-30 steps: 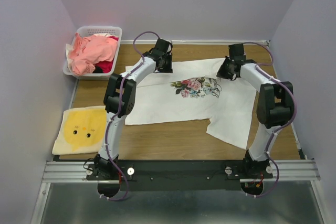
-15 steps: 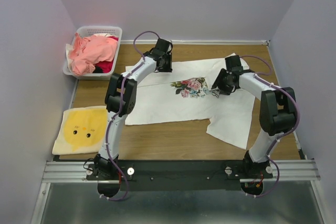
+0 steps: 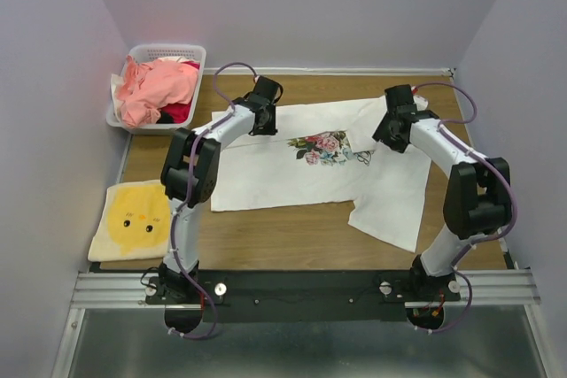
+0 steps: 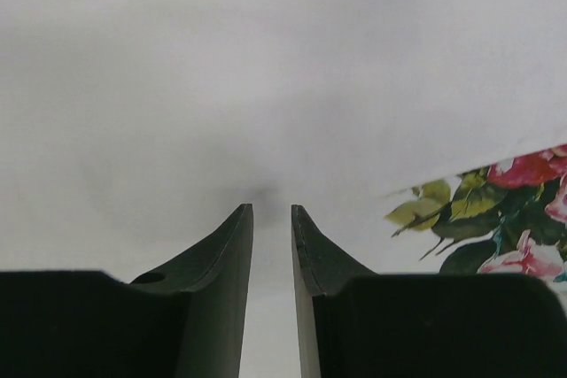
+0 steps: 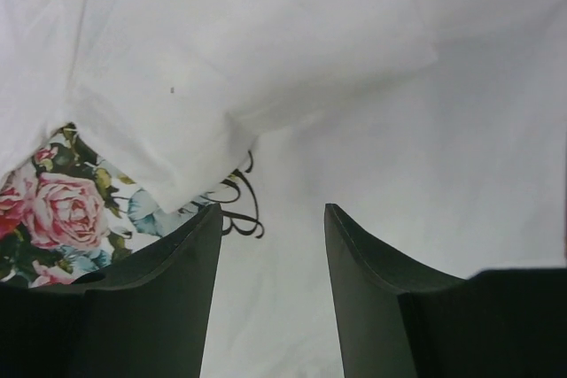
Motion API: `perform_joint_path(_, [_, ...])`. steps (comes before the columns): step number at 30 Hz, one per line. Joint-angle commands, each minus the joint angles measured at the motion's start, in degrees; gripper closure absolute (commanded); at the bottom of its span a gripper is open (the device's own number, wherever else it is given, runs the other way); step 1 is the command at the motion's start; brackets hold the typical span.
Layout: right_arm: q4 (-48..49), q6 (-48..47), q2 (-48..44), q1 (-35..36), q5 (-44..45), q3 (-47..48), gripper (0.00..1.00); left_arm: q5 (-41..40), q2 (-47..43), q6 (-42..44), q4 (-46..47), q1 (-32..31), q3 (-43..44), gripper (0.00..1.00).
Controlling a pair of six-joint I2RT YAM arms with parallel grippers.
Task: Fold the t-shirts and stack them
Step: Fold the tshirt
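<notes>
Mid-table, white t-shirt [image 3: 292, 174] lies spread flat, chest up, its flower print [image 3: 330, 148] facing the camera overhead. One sleeve reaches toward the near right corner. Dark curly lettering [image 5: 241, 212] sits just right of the print. A folded flap of the shirt's own cloth [image 5: 221, 104] overlaps the print's upper right edge. In the left wrist view, another white layer cuts diagonally across the flowers.

Left gripper [image 3: 263, 121] is low over the shirt's far left part, beside the print. Its fingers [image 4: 226, 254] stand close, with only a slim slit between them. The tips are down by the cloth, near a faint soft shadow. They do not pinch the fabric. Cannot tell whether they rest on it or stop just above it.

Right gripper [image 3: 387, 135] is over the shirt's far right part, just right of the lettering. Its fingers [image 5: 177, 263] are well apart, with plain white cloth showing in the gap and nothing caught between them.

Far left corner: white lattice basket [image 3: 168, 49] holds a heaped salmon-pink shirt [image 3: 159, 86] with a red one [image 3: 180, 112] under it.

Near left: a folded yellow cloth [image 3: 137, 217] with a small face on it lies flat, well apart from the white shirt.

All of this sits on a wooden table [image 3: 283, 236].
</notes>
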Motion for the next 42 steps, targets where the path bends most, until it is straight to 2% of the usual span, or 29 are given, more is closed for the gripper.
perform_joint_path(1, [-7.57, -0.71, -3.92, 0.09, 8.16, -2.64, 0.42, -5.0, -14.54, -2.36, 1.43, 0.94, -12.06, 0.67])
perform_joint_path(4, [-8.46, -0.27, -6.29, 0.0, 7.46, -5.8, 0.42, -5.53, -21.05, -3.86, 0.82, 0.94, -19.62, 0.67])
perform_joint_path(11, [-9.42, 1.57, -8.67, 0.09, 9.56, -10.46, 0.42, -7.11, -27.84, -8.52, -3.58, 0.94, -31.31, 0.67])
perform_joint_path(18, [-9.95, 2.63, -11.66, 0.0, 7.37, -14.41, 0.42, -3.51, -34.7, -12.56, -4.46, 1.02, -43.44, 0.66])
perform_joint_path(34, [-9.86, 1.05, -12.45, 0.09, 5.17, -17.49, 0.42, -8.08, -48.58, -23.02, -13.95, 1.2, -51.98, 0.56])
perform_joint_path(42, [-9.6, 0.43, -11.75, 0.0, 4.38, -16.62, 0.42, -9.83, -48.68, -28.12, -15.8, 2.17, -52.51, 0.49])
